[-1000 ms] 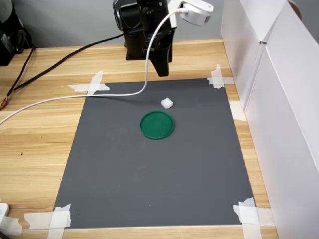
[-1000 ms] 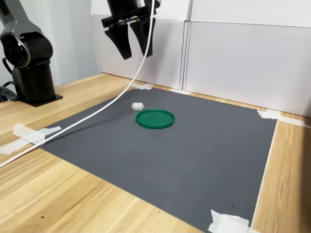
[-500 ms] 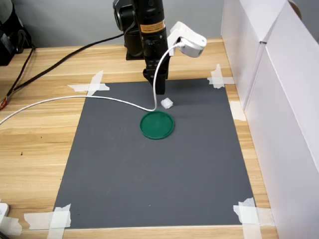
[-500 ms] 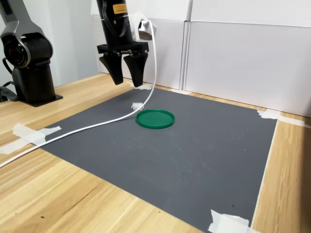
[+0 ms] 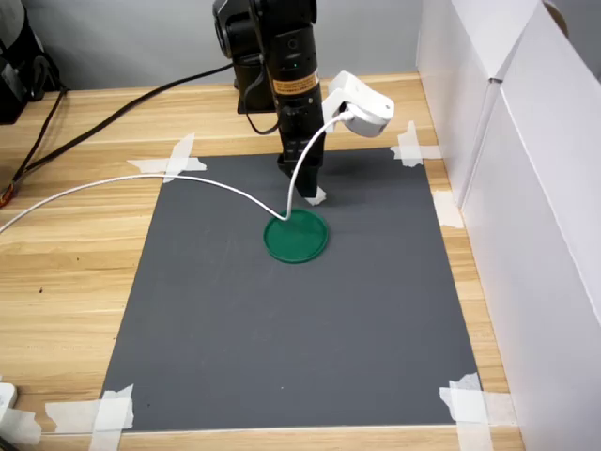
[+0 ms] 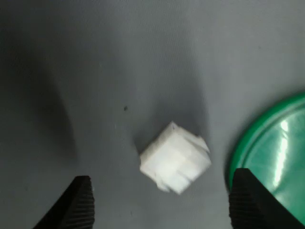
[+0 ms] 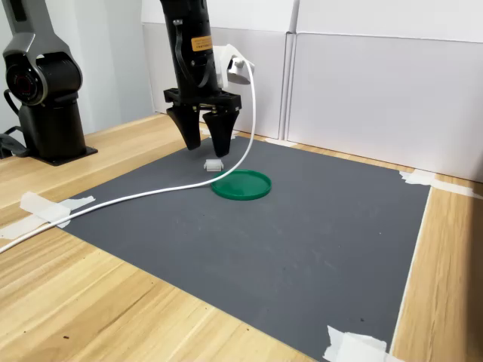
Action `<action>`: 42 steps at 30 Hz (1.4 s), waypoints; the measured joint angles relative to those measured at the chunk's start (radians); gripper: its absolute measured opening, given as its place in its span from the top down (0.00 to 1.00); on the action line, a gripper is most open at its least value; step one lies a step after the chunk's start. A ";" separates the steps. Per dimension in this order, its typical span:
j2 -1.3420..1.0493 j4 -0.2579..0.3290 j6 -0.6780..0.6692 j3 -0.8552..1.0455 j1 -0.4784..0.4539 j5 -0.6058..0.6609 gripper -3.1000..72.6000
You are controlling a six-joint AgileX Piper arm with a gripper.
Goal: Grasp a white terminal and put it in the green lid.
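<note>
While the gripper (image 7: 209, 143) hangs with its jaws wide just above the white terminal (image 7: 214, 164), the white cable (image 7: 136, 197) curves beside it. The green lid (image 7: 241, 185) lies just beside the terminal on the grey mat (image 7: 302, 249), well apart from the mat's edges.

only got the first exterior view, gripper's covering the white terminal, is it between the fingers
Observer: Yes. The wrist view shows the small white blocky plastic terminal between the two black fingertips, touching neither and turned diagonal to them.
Operator: are the tips down at the mat
Observer: No. In the second exterior view the open gripper hangs just above the terminal.
Operator: is the lid clear of it
Observer: In the wrist view a strip of dark grey mat separates the flat round dark-green plastic lid from the terminal, but one fingertip overlaps the lid's rim in the picture.
</note>
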 joint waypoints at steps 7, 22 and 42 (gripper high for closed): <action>0.021 0.009 -0.008 0.000 0.000 -0.036 0.06; 0.065 0.022 -0.027 0.000 0.000 -0.051 0.06; 0.070 0.022 0.010 0.000 0.000 -0.051 0.47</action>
